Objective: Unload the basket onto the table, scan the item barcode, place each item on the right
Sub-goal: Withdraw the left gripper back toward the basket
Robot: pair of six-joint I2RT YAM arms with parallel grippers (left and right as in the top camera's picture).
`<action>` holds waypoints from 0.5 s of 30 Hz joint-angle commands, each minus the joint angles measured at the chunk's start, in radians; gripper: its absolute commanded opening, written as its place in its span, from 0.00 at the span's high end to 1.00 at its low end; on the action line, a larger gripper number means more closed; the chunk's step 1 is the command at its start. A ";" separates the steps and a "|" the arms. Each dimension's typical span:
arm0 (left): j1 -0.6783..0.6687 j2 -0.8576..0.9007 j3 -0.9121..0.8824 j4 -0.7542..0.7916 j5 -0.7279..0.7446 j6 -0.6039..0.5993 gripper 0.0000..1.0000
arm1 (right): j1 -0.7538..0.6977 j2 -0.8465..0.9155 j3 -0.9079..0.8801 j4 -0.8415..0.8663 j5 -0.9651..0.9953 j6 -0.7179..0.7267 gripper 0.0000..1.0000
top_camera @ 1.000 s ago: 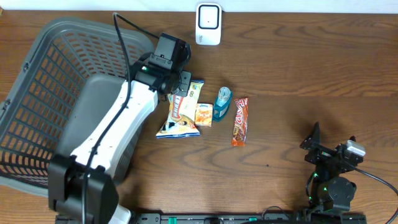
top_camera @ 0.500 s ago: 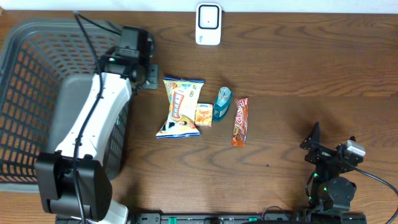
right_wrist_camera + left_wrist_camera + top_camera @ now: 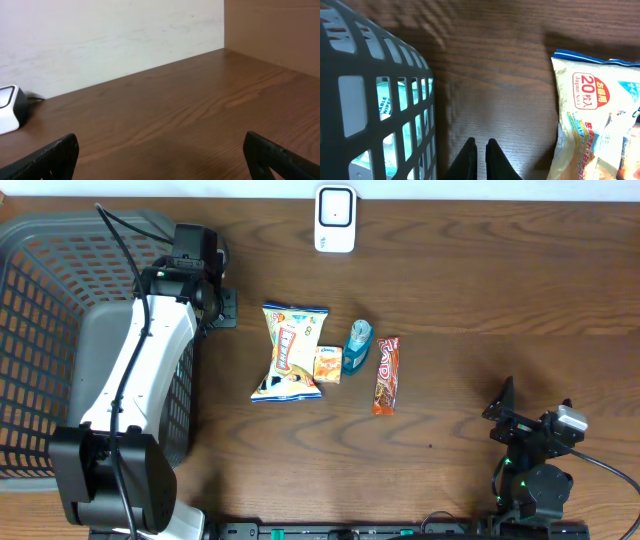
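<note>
Four items lie in a row mid-table: a yellow snack bag (image 3: 290, 352), a small orange packet (image 3: 328, 365), a teal bottle (image 3: 357, 347) and an orange bar (image 3: 386, 375). The white scanner (image 3: 335, 218) stands at the far edge. My left gripper (image 3: 228, 308) hovers between the grey basket (image 3: 40, 320) and the snack bag, touching neither. In the left wrist view its jaws (image 3: 480, 145) are shut over bare wood with nothing between them, and the snack bag (image 3: 600, 120) lies to the right. My right gripper (image 3: 535, 408) rests open near the front right, holding nothing.
The basket wall (image 3: 375, 90) fills the left of the left wrist view, with a teal wipes pack (image 3: 385, 102) visible through its grid. The right wrist view shows its wide-apart fingers (image 3: 50, 160), the wall behind the table, and the scanner (image 3: 10, 107) at far left.
The left arm has swung left, from over the snack bag's top edge to beside the basket. The basket has shifted left and straightened. The right arm has not moved.
</note>
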 commanded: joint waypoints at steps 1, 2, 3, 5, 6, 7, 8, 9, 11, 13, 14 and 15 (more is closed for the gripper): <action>0.008 -0.004 -0.009 -0.008 -0.009 -0.090 0.93 | -0.005 -0.003 -0.002 -0.004 0.002 -0.011 0.01; 0.006 -0.004 -0.009 -0.010 -0.008 -0.113 0.93 | -0.005 -0.003 -0.003 -0.004 0.002 -0.011 0.01; -0.001 -0.006 -0.009 -0.015 -0.008 -0.152 0.92 | -0.005 -0.003 -0.002 -0.004 0.002 -0.011 0.01; -0.015 -0.013 -0.009 -0.020 0.021 -0.161 0.76 | -0.005 -0.003 -0.003 -0.004 0.002 -0.011 0.01; -0.023 -0.018 -0.009 -0.022 0.033 -0.161 0.69 | -0.005 -0.003 -0.002 -0.004 0.002 -0.011 0.01; -0.031 -0.023 -0.009 -0.023 0.035 -0.161 0.62 | -0.005 -0.003 -0.002 -0.004 0.002 -0.011 0.01; -0.040 -0.032 -0.009 -0.024 0.036 -0.161 0.51 | -0.005 -0.003 -0.002 -0.004 0.002 -0.011 0.01; -0.051 -0.041 -0.008 -0.026 0.036 -0.161 0.43 | -0.005 -0.003 -0.003 -0.004 0.002 -0.011 0.01; -0.070 -0.065 -0.008 -0.027 0.036 -0.161 0.28 | -0.005 -0.003 -0.003 -0.004 0.002 -0.011 0.01; -0.088 -0.093 -0.008 -0.027 0.036 -0.162 0.21 | -0.005 -0.003 -0.003 -0.004 0.002 -0.011 0.01; -0.099 -0.114 -0.008 -0.029 0.036 -0.162 0.18 | -0.005 -0.003 -0.003 -0.004 0.002 -0.011 0.01; -0.107 -0.133 -0.008 -0.029 0.036 -0.164 0.15 | -0.005 -0.003 -0.003 -0.004 0.002 -0.011 0.01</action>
